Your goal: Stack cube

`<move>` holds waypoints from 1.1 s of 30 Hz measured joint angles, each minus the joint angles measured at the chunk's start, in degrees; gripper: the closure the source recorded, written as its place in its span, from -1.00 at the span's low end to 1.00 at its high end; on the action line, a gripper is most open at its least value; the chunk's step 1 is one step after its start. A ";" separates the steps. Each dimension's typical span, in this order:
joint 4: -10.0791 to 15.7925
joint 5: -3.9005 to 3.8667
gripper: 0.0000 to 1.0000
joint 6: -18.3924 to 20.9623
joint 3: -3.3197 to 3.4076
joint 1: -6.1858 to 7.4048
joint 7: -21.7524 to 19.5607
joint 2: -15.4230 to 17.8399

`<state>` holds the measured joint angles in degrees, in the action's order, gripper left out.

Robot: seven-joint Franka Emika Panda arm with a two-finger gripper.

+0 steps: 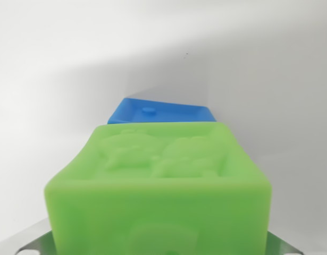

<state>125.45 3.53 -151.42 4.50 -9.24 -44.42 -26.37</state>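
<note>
At the lower left and lower right corners, grey metal gripper parts flank a green cube that fills the foreground; whether the jaws clamp it cannot be told. Beyond the cube's far edge, a blue cube rests on the white surface.

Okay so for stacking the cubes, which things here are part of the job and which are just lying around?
Part of the job:
- green cube
- blue cube, behind the green one

Just lying around:
- nothing else, only the white surface
</note>
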 joint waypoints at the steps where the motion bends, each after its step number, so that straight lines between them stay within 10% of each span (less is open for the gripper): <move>1: -0.02 0.00 1.00 -0.10 -0.02 -0.02 0.00 -0.11; 9: -0.07 0.01 1.00 -0.41 -0.15 -0.11 0.01 -0.50; 10: -0.07 0.01 -1.00 -0.42 -0.16 -0.13 0.01 -0.50; 33: -0.09 0.01 -1.00 -0.44 -0.20 -0.19 0.01 -0.51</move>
<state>125.36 3.54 -151.86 4.30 -9.43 -44.40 -26.88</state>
